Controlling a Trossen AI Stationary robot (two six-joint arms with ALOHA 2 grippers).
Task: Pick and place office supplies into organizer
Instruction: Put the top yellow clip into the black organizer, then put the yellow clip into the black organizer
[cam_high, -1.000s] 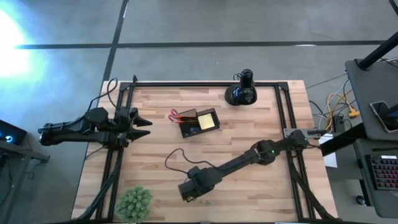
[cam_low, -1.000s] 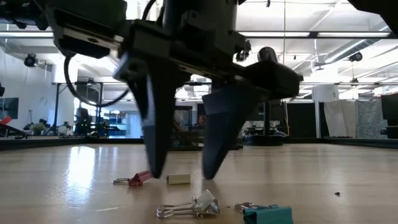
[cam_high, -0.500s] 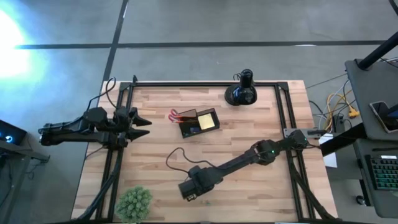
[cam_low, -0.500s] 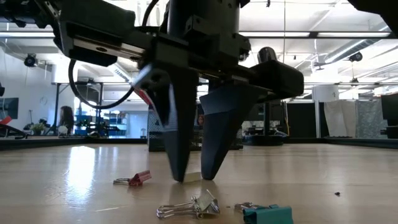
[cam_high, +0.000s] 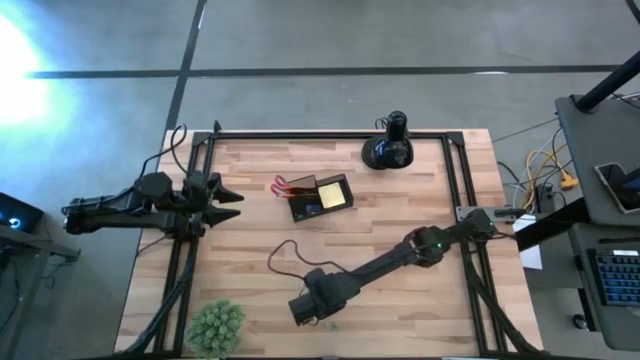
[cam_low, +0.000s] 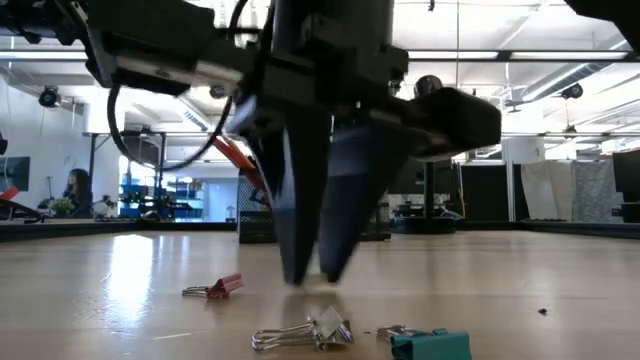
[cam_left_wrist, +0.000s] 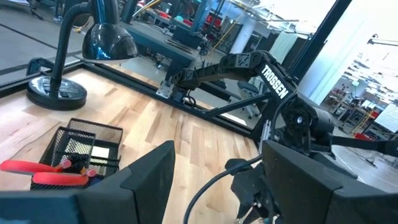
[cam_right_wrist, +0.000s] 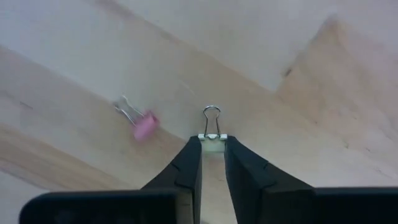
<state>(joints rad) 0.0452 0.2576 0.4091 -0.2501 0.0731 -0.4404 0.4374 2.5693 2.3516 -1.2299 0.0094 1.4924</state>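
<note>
My right gripper (cam_right_wrist: 212, 163) stands near the table's front edge, pointing down, shut on a small pale binder clip (cam_right_wrist: 212, 142) that lies on the wood. A pink binder clip (cam_right_wrist: 144, 125) lies just beside it. In the low view, a silver clip (cam_low: 305, 332) and a teal clip (cam_low: 430, 345) lie nearer the front edge. The dark mesh organizer (cam_high: 322, 197) sits at mid table holding a yellow pad, with the red scissor handles (cam_high: 285, 184) sticking out of its left side. My left gripper (cam_high: 228, 195) waits open at the table's left edge. My right gripper pinches the pale binder clip's body (cam_right_wrist: 212, 144) between its two fingertips (cam_right_wrist: 191, 163), coming from above and pointing down. The clip's wire loop (cam_right_wrist: 212, 118) sticks out past the fingertips, flat along the wood. The clip still appears to rest on the table.
A black lamp with a round base (cam_high: 388, 148) stands at the far edge, right of centre. A green fuzzy plant ball (cam_high: 215, 325) sits at the near left corner. A black cable (cam_high: 280, 255) loops over the wood behind my right gripper.
My right gripper has stayed over the same spot and shut its fingers from a wide gap onto the pale binder clip between them. The clip has shifted a little to the right in the low view.
</note>
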